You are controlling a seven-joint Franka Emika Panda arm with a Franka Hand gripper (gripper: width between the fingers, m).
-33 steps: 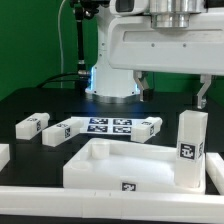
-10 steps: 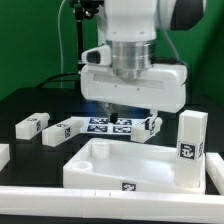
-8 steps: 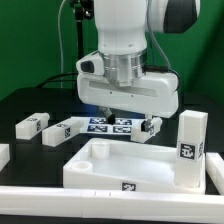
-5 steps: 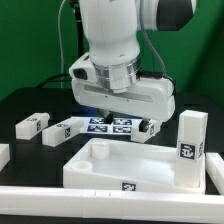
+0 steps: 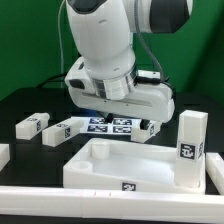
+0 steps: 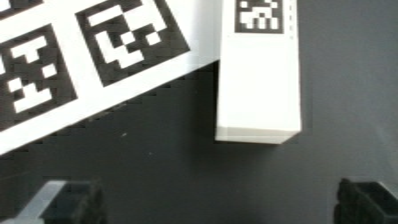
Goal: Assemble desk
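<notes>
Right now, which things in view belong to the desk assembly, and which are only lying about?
For the job: desk top, upright leg, flat leg, second flat leg beside it, leg near the open gripper.
Only lying about: marker board, black table.

Bright even light, soft shadows, coarse pixels (wrist view slightly blurred)

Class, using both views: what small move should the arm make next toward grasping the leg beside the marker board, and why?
Probably shift the open gripper until the leg lies between its fingers: the wrist view shows the leg's end outside the gap, beside the marker board, nothing gripped.
</notes>
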